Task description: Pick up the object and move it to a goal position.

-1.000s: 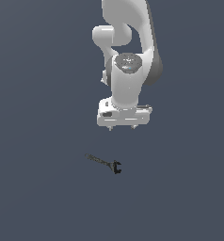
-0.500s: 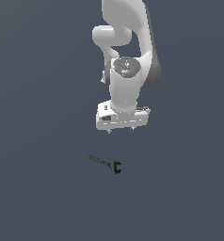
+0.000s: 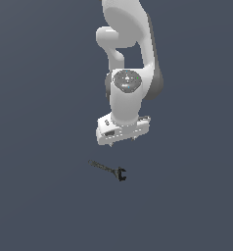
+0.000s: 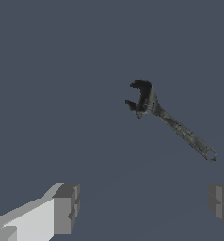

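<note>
In the exterior view the white arm hangs from above with its claw (image 3: 122, 138) pointing straight down over the plain dark desk (image 3: 40, 196), a posture that suits a top-down pick. The wrench (image 3: 108, 170) lies flat on the desk just below the claw and slightly toward the exterior view's left, well apart from the fingertips, so nothing is gripped. Its slender grey handle runs toward the exterior view's left and its black C-shaped jaw sits at the other end. No goal marker shows in this view. In the wrist view the two grey fingertips (image 4: 64, 208) stand far apart at opposite sides of the picture with only bare desk between them: the claw is wide open and empty. The wrench (image 4: 172, 123) lies beyond that gap, not between the fingers, so the claw probably has to shift over the handle and line its opening across it before descending.
</note>
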`<state>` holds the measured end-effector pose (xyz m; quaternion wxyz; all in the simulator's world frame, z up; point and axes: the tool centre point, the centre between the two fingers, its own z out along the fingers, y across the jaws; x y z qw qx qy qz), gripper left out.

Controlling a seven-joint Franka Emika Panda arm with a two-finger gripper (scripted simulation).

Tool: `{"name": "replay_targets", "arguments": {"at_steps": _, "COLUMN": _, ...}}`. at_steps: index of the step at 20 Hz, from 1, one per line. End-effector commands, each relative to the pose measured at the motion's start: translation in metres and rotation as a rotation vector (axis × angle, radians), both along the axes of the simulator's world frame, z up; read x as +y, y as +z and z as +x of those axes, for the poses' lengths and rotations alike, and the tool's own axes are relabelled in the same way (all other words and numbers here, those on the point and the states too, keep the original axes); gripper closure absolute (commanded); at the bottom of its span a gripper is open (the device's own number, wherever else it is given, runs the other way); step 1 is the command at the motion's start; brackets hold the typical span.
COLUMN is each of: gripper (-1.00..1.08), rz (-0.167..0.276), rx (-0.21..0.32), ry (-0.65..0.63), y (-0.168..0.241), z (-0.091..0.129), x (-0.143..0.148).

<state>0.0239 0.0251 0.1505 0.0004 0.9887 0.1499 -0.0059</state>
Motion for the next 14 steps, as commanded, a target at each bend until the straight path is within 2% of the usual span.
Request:
{"name": "replay_targets", "arguments": {"at_steps": 1, "gripper": -0.92, "rz": -0.001, "rx": 0.0, "ry": 0.062, "y": -0.007, "z": 0.006, "x": -0.005}}
{"name": "replay_targets", "arguments": {"at_steps": 14, "gripper": -0.92, "rz": -0.002, "rx": -0.001, "ry": 0.386, "y": -0.044, "z": 0.032, "x": -0.031}}
